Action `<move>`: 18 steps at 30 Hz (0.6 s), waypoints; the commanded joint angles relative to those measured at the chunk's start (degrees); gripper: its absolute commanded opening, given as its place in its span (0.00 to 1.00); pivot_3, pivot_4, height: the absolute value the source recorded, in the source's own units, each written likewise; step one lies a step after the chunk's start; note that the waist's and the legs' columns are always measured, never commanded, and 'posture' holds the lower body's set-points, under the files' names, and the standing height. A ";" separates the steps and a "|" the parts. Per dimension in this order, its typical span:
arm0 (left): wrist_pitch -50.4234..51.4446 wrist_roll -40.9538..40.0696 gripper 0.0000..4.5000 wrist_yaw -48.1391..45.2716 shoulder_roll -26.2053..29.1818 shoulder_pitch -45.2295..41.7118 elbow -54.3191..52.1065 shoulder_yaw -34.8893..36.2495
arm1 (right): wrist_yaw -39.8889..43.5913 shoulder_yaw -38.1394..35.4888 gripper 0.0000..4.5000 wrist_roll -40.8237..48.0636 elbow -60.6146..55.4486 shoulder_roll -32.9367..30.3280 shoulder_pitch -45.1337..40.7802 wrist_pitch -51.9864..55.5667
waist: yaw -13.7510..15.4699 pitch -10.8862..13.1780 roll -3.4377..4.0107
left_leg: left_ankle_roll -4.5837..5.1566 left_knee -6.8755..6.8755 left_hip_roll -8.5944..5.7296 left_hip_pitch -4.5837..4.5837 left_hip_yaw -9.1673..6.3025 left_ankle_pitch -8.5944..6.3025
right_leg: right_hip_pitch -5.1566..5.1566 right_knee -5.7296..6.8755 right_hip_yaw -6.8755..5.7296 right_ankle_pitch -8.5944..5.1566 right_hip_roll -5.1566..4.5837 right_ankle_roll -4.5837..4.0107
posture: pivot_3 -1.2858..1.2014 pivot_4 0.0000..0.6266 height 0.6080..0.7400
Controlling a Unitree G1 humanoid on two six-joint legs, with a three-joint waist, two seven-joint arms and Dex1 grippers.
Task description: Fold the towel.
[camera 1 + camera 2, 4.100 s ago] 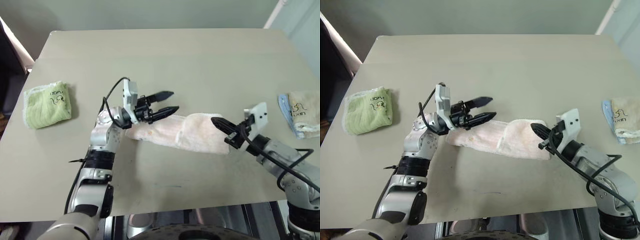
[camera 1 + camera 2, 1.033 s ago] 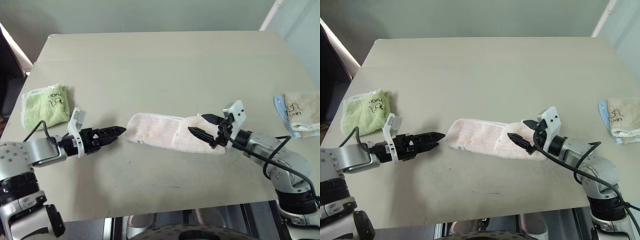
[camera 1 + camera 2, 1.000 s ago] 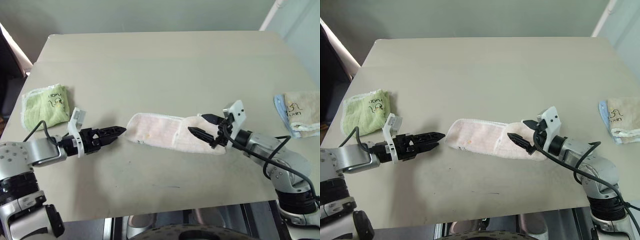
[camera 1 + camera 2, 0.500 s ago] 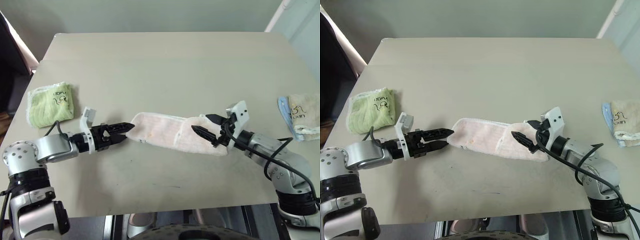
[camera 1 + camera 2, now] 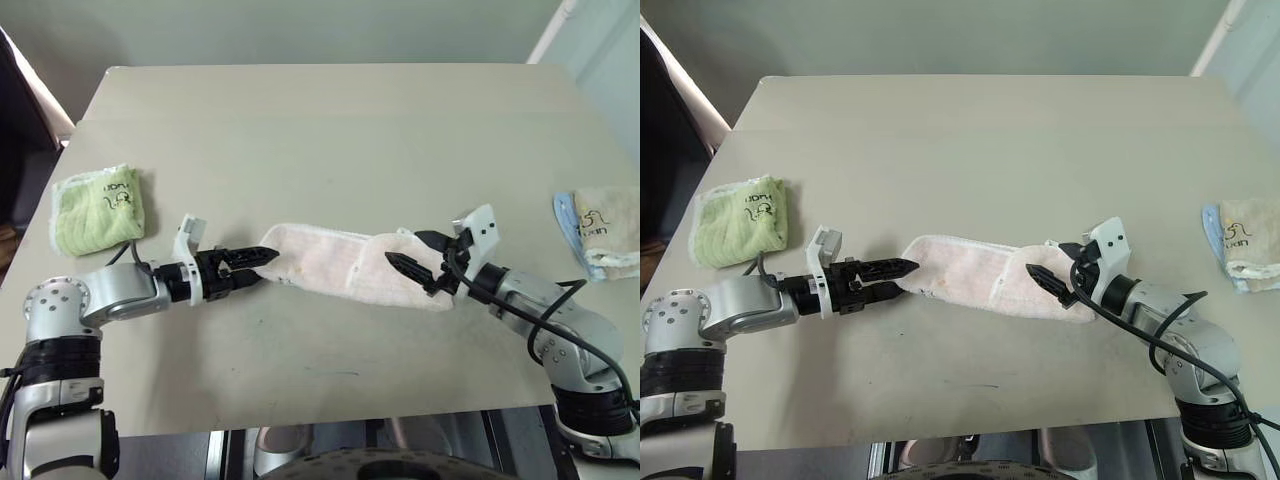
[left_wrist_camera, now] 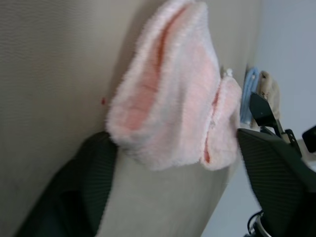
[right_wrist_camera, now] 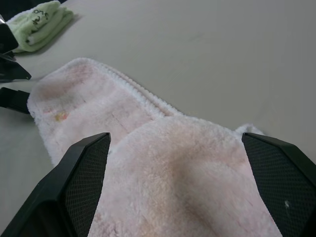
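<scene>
**Both sets of fingers lined up on the towel's two ends**

You have the towel point(image 5: 350, 265) lying as a long strip across the middle of the desk point(image 5: 330, 130), already doubled lengthwise, with its right end turned up in a soft hump. That layout explains the arms: each one comes in low from its own side, so the strip can be taken by its ends and one end carried over the other.

Your left fingers point(image 5: 258, 265) sit at the left end of the strip, one tip above the edge and one below, parted with the cloth between them in the left wrist view; I judge them not yet clenched on it. Your right fingers point(image 5: 418, 252) are spread wide, straddling the raised right end, grasping nothing.

The green towel point(image 5: 98, 207) at the left edge of the desk and the beige towel point(image 5: 606, 225) on a blue one at the right edge lie well apart from the work, so the fold has free room.

The risk, in my view, is pinching only the top layer of the left end.
</scene>
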 commanded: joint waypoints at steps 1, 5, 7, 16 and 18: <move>-1.63 -0.45 0.65 -0.11 0.26 -0.16 -1.06 0.01 | 0.14 -1.04 1.00 -0.64 -0.45 0.20 -0.18 -1.44 | -0.15 0.02 -0.03 | -0.01 -0.01 0.02 0.00 0.00 0.00 | -0.01 0.00 0.00 0.01 0.02 -0.01 | 0.52 0.24 1.00; -2.40 -0.45 0.35 -0.63 -0.02 0.28 -1.90 0.05 | 0.32 -1.07 1.00 -1.12 -0.08 0.36 -0.08 -1.89 | -0.28 0.03 -0.04 | -0.06 -0.10 0.05 0.00 0.01 0.01 | -0.06 -0.02 0.00 -0.01 0.04 -0.04 | 0.52 0.24 1.00; -2.96 -0.45 0.19 -0.84 0.10 0.69 -2.88 -0.16 | 0.50 -1.11 1.00 -1.17 -0.15 0.33 0.14 -2.05 | -0.29 0.03 -0.04 | -0.09 -0.16 0.05 -0.01 0.02 0.00 | -0.09 -0.02 0.00 -0.04 0.05 -0.07 | 0.52 0.24 1.00; -4.43 -0.45 0.02 -5.06 -2.05 0.06 -7.85 0.96 | 1.38 -3.01 1.00 0.00 -2.69 -1.26 2.60 -2.30 | -0.33 0.06 -0.10 | -0.15 -0.26 0.06 0.00 0.02 -0.05 | -0.11 -0.04 -0.01 -0.18 0.05 -0.10 | 0.52 0.24 1.00; -4.96 -0.45 0.02 -6.88 -3.33 -1.23 -9.01 1.36 | 1.63 -3.88 1.00 0.37 -3.32 -1.63 3.30 -2.23 | -0.28 0.08 -0.14 | -0.15 -0.26 0.06 -0.01 0.00 -0.05 | -0.10 -0.04 -0.02 -0.18 0.05 -0.10 | 0.52 0.24 1.00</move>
